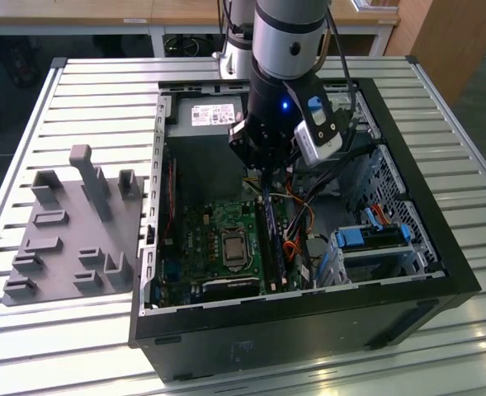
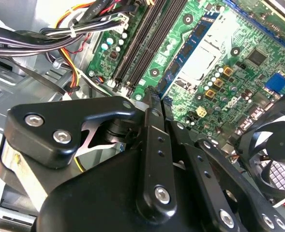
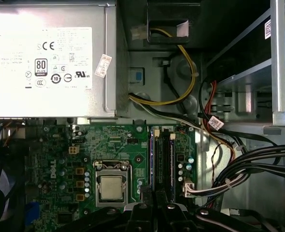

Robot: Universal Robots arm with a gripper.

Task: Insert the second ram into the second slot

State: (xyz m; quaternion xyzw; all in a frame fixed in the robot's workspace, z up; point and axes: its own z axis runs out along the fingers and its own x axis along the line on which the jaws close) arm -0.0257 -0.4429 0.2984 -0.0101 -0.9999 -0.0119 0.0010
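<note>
Though the gripper (image 2: 160, 99) holds its fingers (image 2: 154, 135) clenched over the second ram (image 2: 188, 48), contact is hidden.

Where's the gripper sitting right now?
In the exterior view the gripper hangs inside the open case, over the memory slots, near the power supply.

White rating label (image 3: 40, 58) with printed certification marks on the power supply (image 3: 45, 104), at 12 o'clock from the motherboard (image 1: 201, 239) in the exterior view; small sticker (image 3: 103, 65) beside it
</note>
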